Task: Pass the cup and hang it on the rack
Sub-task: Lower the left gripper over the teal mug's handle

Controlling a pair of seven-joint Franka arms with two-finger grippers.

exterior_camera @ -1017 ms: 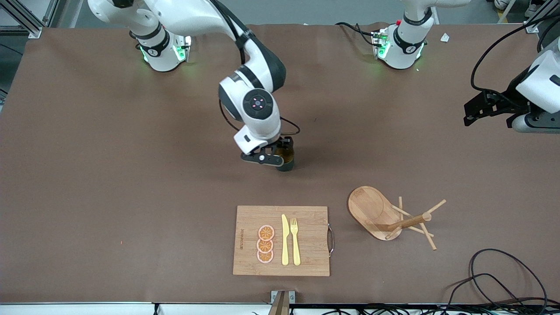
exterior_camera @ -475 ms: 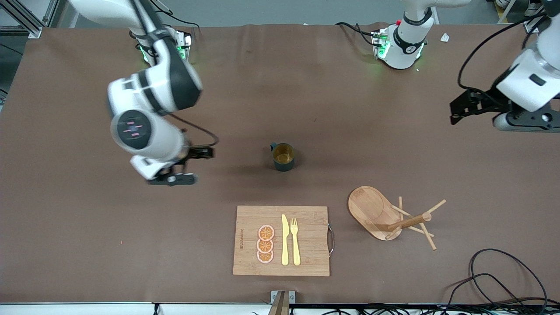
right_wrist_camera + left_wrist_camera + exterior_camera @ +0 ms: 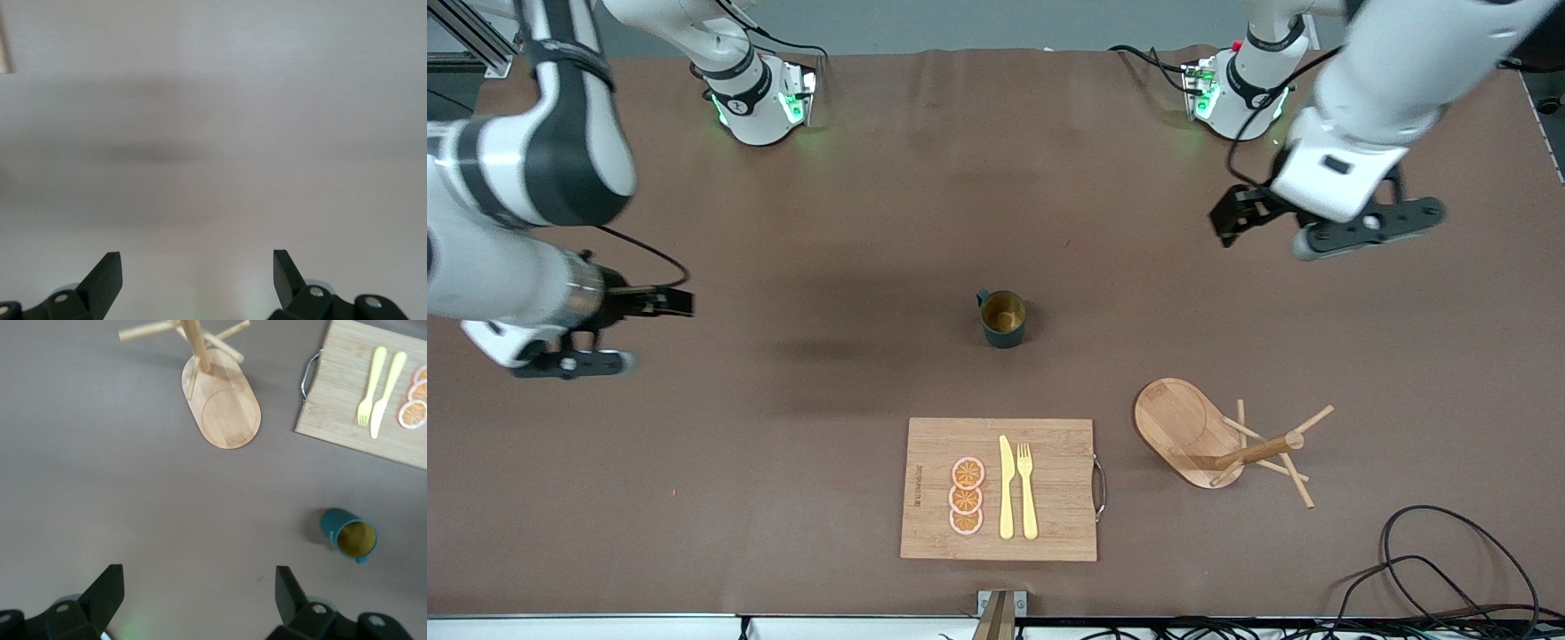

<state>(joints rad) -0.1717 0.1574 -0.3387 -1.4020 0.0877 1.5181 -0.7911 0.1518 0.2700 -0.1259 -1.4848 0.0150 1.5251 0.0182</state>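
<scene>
The small dark teal mug stands upright mid-frame on the brown table — nothing grips it. The light wooden mug tree sits lower, toward the left arm's end. The right gripper at the frame's left edge and the left gripper at upper right both hover, jaws wide.

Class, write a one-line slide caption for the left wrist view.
Open left pincer over bare table, with cup, rack and cutting board in sight.

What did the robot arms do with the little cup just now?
The right hand let go of the cup and swung away toward its own end of the table, open and empty. The left hand, open too, moved in toward the cup. The cup, rack and cutting board stayed put.
</scene>
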